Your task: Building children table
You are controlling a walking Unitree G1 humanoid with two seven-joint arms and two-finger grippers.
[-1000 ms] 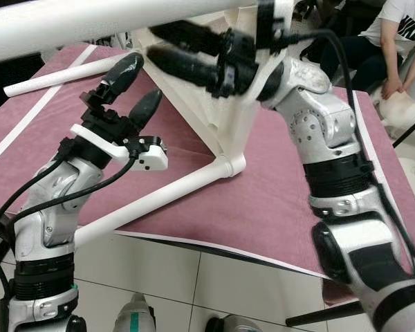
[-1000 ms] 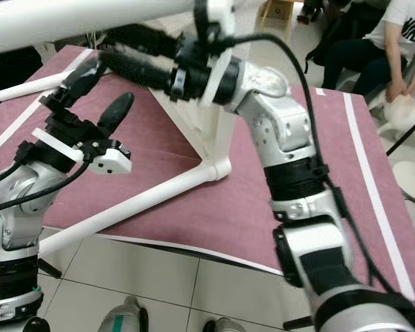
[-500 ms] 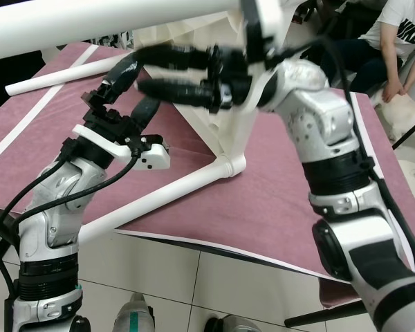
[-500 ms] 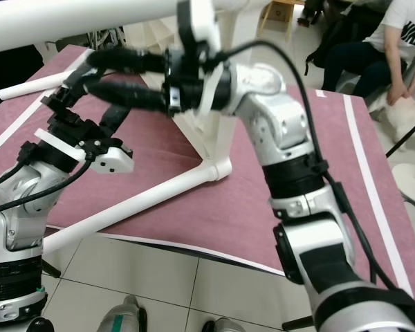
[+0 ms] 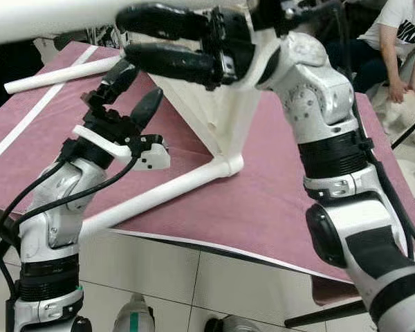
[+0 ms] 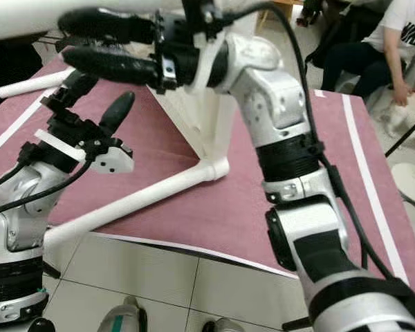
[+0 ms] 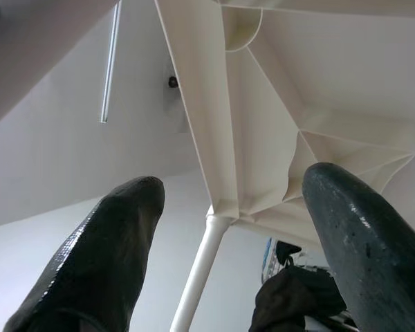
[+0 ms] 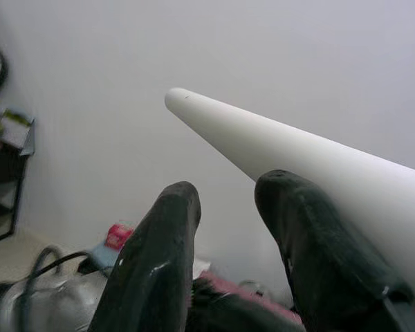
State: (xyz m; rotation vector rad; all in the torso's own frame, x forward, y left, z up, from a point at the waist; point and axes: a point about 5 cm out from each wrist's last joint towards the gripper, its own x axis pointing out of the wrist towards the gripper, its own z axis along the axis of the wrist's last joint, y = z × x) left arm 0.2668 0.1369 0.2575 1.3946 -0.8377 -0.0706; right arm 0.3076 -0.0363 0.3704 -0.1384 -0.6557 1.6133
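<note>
You've got the white table [image 5: 218, 104] tipped on its side on the maroon mat [image 5: 263, 200], sitting dead centre of the head views, with one leg [image 5: 159, 197] running from the corner joint down toward the lower left of the frame. Another leg [image 5: 48, 17] cuts across the top left corner, big and blurry. Your right gripper [image 5: 162, 38] is up at the top centre, fingers spread apart and holding nothing, just under that upper leg; in its wrist view the leg [image 8: 297, 155] sits right beside one finger [image 8: 311, 242]. Your left gripper [image 5: 131, 86] is at mid left, pointing up at the table's underside [image 7: 263, 117], also released with a wide gap between its fingers. A third attached leg [image 5: 59, 75] lies on the mat at the upper left. There's a person [image 5: 401, 34] sitting in the top right corner.
</note>
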